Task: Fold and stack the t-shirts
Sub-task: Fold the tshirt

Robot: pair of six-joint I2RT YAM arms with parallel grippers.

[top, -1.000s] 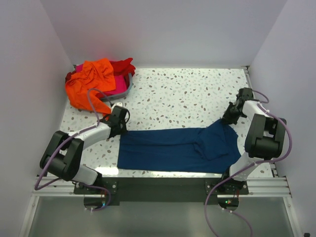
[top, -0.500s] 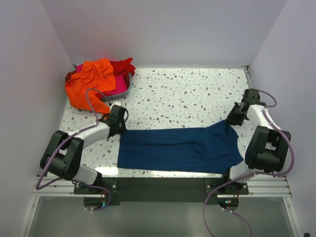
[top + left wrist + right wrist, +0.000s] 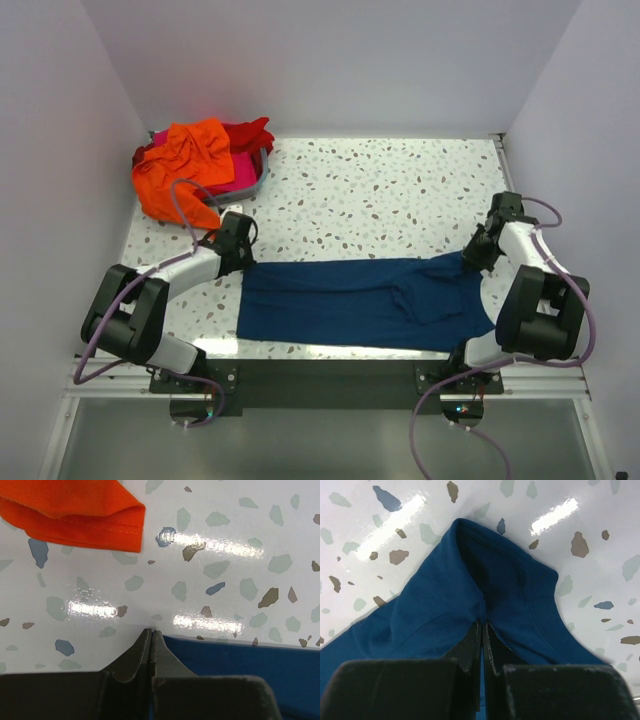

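The navy t-shirt (image 3: pixel 350 305) is laid stretched along the near edge of the table (image 3: pixel 400 190). Its far left corner is pinched by the closed left gripper (image 3: pixel 151 632), and a fold at its right end by the closed right gripper (image 3: pixel 482 625). The orange t-shirt (image 3: pixel 185 165), red t-shirt (image 3: pixel 255 133) and pink t-shirt (image 3: pixel 240 176) are heaped on a grey basket (image 3: pixel 263 172) at the far left

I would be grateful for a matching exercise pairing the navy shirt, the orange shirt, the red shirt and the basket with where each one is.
Things:
1. navy shirt
2. orange shirt
3. red shirt
4. basket

Places:
A. on top of the heap, hanging over its left side
B. spread flat along the near edge
C. far left corner, under the heap
D. sticking out at the heap's far right side

Pairs: 1-B, 2-A, 3-D, 4-C
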